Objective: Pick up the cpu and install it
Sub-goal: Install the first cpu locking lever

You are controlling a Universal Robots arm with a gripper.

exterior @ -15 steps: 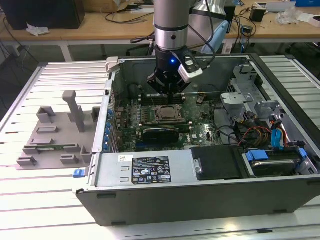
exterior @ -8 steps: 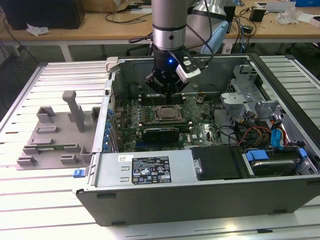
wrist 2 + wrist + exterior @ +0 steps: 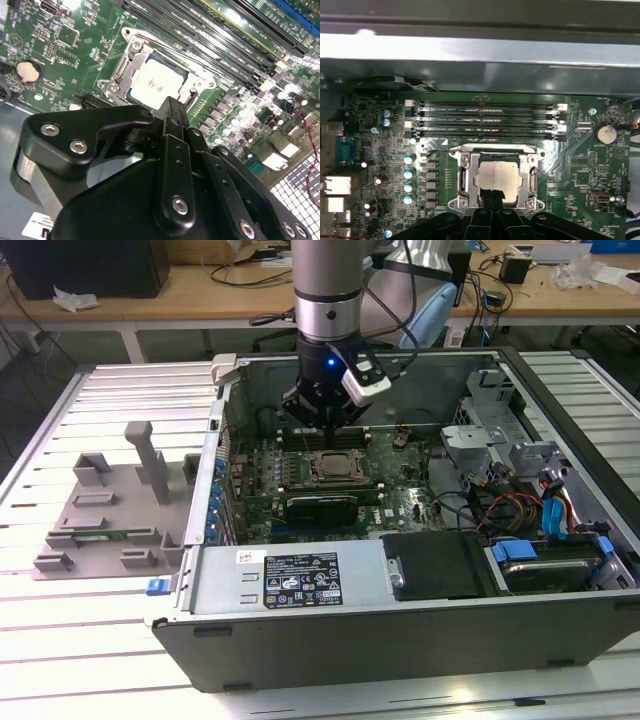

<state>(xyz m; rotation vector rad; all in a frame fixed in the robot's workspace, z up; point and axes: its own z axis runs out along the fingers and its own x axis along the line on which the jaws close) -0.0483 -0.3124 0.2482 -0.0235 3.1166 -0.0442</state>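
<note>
Black jaws, pressed together, hung just above one edge of the cpu [image 3: 495,176] in the first wrist view. It lay flat inside the metal-framed socket [image 3: 464,175] on the motherboard [image 3: 580,165].

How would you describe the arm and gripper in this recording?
The arm is a silver-grey cylinder with a black band and a blue light. The gripper is black, built of jointed links with silver screws. A white box and black cables sit beside it.

Silver arm [image 3: 325,280] carries a black claw [image 3: 325,426] (1 blue light [image 3: 331,363]).
</note>
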